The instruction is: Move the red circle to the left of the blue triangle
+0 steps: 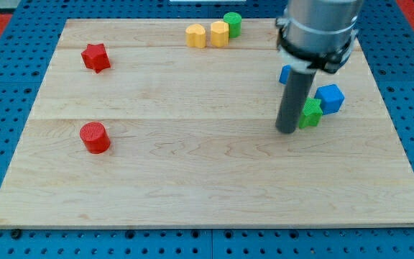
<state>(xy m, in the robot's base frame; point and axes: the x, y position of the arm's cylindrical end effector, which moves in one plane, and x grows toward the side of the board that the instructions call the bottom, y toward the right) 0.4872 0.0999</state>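
Note:
The red circle sits on the wooden board at the view's left, lower middle. A blue block, likely the blue triangle, is mostly hidden behind the rod at the view's right. My tip rests on the board just below that blue block and touches the left side of a green star. The tip is far to the right of the red circle.
A blue cube lies right of the green star. A red star sits at the upper left. Two yellow blocks and a green circle stand along the top edge. The board ends in blue pegboard.

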